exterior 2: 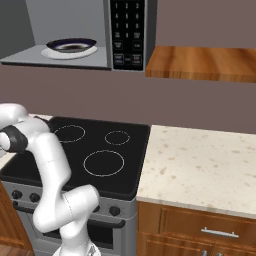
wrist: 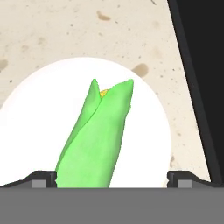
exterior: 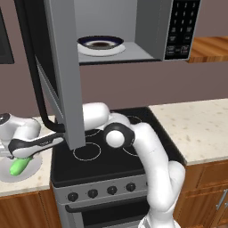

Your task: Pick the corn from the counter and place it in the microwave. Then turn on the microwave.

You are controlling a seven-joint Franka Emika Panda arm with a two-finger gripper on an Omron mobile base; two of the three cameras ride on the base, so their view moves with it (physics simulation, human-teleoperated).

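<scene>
The corn (wrist: 94, 140) is covered below by the gripper's grey body in the hand view; its lower end is hidden.

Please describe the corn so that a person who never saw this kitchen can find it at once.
Start at the black glass stovetop; the beige speckled counter lies to its left in the left base view. A round white plate sits there, carrying the small bright green corn in its husk. It is the one green thing, with yellow kernels at its tip.

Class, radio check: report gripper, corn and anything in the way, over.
Gripper open, fingertips either side of green husked corn. Corn lies on round white plate, not lifted. Grey microwave door open; dark-rimmed dish already inside.
</scene>
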